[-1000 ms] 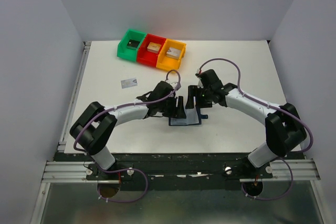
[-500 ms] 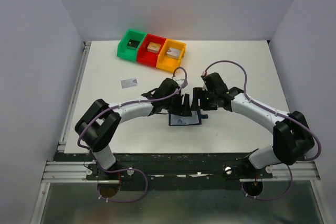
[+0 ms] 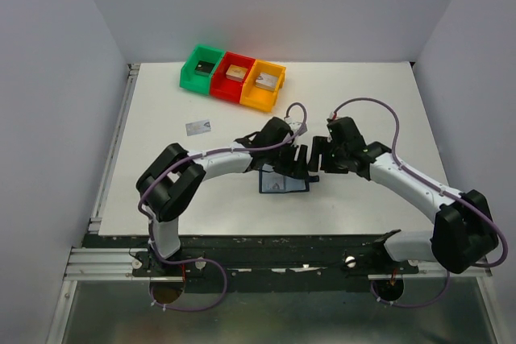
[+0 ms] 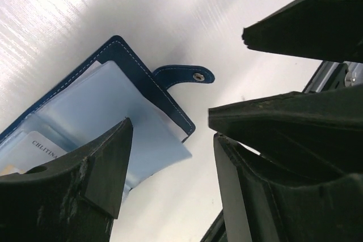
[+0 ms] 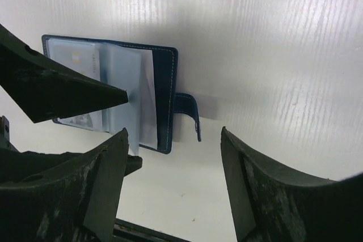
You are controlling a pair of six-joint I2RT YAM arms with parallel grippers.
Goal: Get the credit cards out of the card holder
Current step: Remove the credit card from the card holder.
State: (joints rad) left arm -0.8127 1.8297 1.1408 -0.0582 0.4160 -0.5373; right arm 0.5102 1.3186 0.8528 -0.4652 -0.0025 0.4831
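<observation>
The navy card holder (image 3: 280, 183) lies open on the white table, its clear inner pockets up and its strap tab (image 4: 190, 75) pointing right. Credit cards sit in the pockets: one pale card (image 4: 33, 148) shows in the left wrist view and one (image 5: 85, 63) in the right wrist view. A silver-grey card (image 3: 197, 126) lies loose on the table to the left. My left gripper (image 3: 300, 165) hangs open above the holder's right edge. Facing it from the right, my right gripper (image 3: 317, 159) is open over the tab. Neither holds anything.
Green (image 3: 201, 68), red (image 3: 234, 76) and orange (image 3: 264, 84) bins stand in a row at the back left, each with a small block inside. The two grippers are almost touching above the holder. White walls close in the table on three sides.
Both grippers have shifted to the right, the left one crossing over the holder toward its tab side. Their jaws stayed open, and the holder and the loose card have not moved.
</observation>
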